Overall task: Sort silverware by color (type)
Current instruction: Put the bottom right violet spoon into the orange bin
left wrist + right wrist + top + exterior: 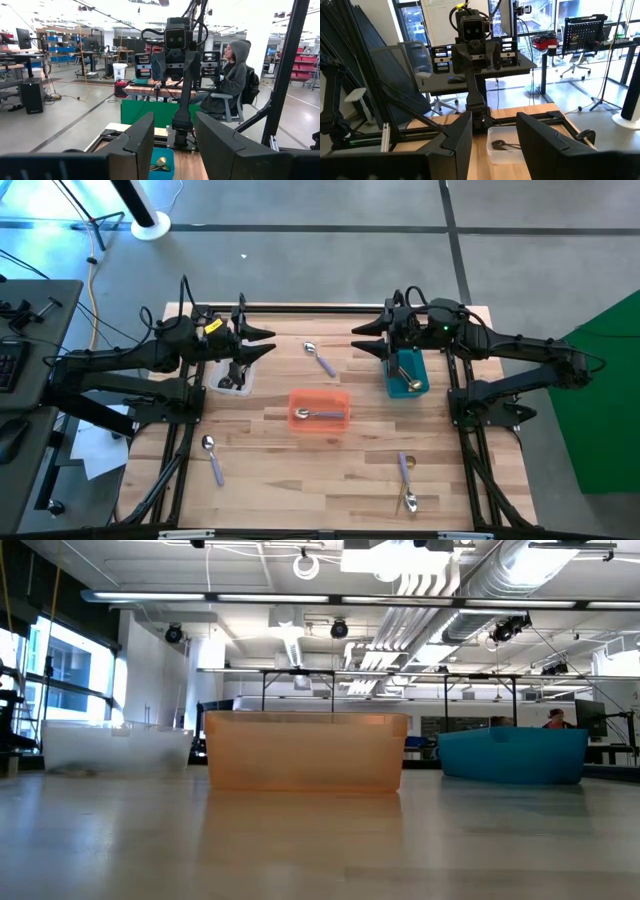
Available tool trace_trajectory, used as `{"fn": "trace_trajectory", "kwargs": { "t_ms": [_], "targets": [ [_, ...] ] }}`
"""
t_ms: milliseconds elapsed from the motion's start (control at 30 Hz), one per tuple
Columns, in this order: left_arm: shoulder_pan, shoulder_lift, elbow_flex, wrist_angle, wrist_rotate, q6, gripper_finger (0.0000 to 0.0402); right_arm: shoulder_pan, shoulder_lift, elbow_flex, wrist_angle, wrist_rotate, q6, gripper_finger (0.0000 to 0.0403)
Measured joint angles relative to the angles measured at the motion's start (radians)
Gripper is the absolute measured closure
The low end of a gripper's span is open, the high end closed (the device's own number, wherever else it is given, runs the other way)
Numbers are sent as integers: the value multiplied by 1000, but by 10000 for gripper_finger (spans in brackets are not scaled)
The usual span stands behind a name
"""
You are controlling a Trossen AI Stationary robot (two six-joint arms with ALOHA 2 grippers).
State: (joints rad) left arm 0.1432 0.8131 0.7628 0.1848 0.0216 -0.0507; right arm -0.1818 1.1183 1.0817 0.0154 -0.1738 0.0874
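Three bins stand on the wooden table: a clear bin (232, 376) with black spoons at the left, an orange bin (319, 410) in the middle holding a lavender-handled spoon (318, 415), and a teal bin (407, 372) with gold spoons at the right. Silver spoons with lavender handles lie loose on the wood: one at the far middle (319, 359), one near left (212, 459), one near right (407, 480). My left gripper (270, 341) hovers open above the clear bin, pointing right. My right gripper (358, 341) hovers open above the teal bin, pointing left. Neither holds anything.
The table has a black frame along its edges (330, 307). In the low view the clear bin (115, 750), orange bin (305, 752) and teal bin (512, 755) stand in a row. A seated person (231, 80) is beyond the table's right side.
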Motion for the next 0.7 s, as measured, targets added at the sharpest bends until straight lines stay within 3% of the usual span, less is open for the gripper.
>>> {"fn": "trace_trajectory", "kwargs": {
  "t_ms": [700],
  "targets": [
    [0,0,0,0,0,1,271,0,0,0,0,0,-20,263]
  ]
}}
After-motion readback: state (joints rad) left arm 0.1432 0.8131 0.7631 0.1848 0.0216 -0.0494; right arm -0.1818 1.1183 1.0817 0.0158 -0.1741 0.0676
